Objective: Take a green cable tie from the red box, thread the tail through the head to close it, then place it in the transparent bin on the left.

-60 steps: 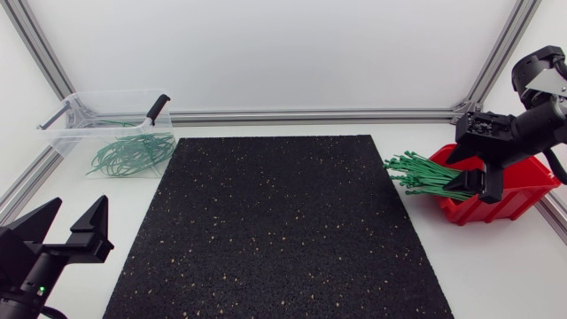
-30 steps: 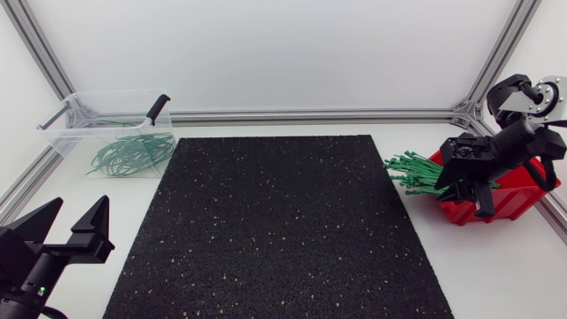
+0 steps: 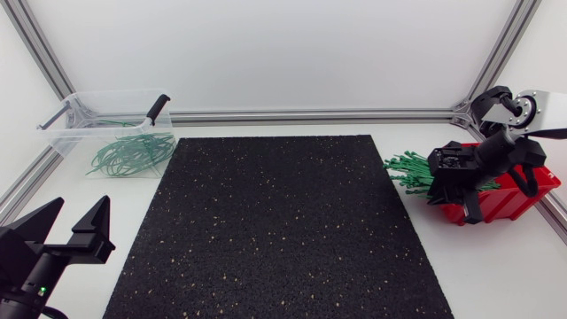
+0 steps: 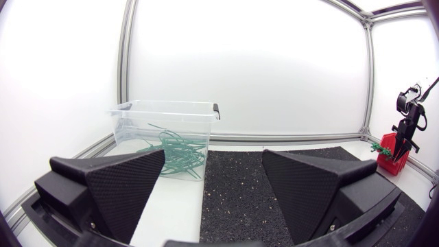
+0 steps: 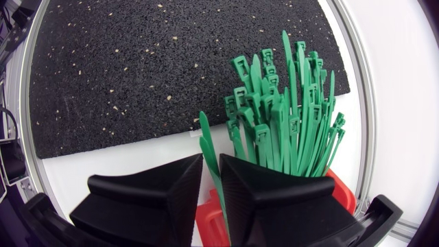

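Right pincer (image 5: 211,163) lowered; cable tie (image 5: 206,140) seemingly pinched between.

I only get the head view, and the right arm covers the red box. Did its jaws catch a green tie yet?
Observer: It looks so. In the right wrist view one green cable tie runs down between the right jaws, which are almost together on it.
Operator: Is it tangled with the others?
Observer: It sits at the edge of the bundle, a little apart from the rest.
Operator: Is the bin full?
Observer: No. Seen side-on in the left wrist view, the looped ties reach only part way up the wall of the transparent bin, below its rim.
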